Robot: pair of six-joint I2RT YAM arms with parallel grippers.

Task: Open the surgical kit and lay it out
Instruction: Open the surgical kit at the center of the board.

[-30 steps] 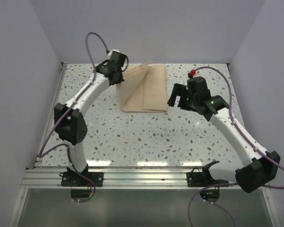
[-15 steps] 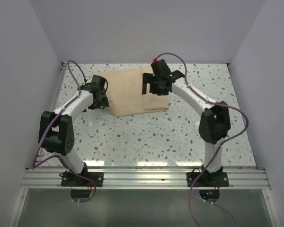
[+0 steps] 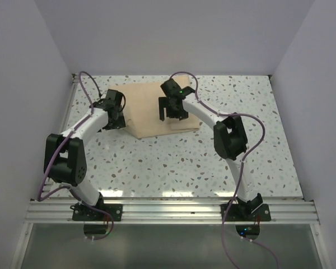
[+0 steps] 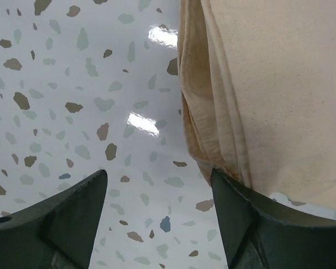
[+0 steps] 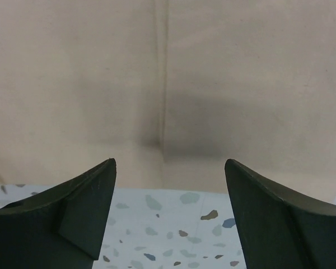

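Now, starting at the left edge of the beige-tan cloth wrap [image 3: 147, 112], the left gripper [image 4: 157, 193] has let go. A second ago it was clenched on a raised flap at the far corner. Its jaws stand apart with only bare speckled white table [image 3: 213, 162] between them, and the wrap's layered edge lies just beside its right-hand finger. That flap has been carried over and laid flat, so the wrap spreads wider to its left than before and rests on the far middle of the table.

Over the wrap's right half, above a fold line, hovers the right gripper [image 5: 169, 190]. It has swung in from well off the wrap's right side, its jaws spread and holding nothing. No steel tray or instruments show yet, so I'd judge one fold is opened and the next flap is the right arm's.
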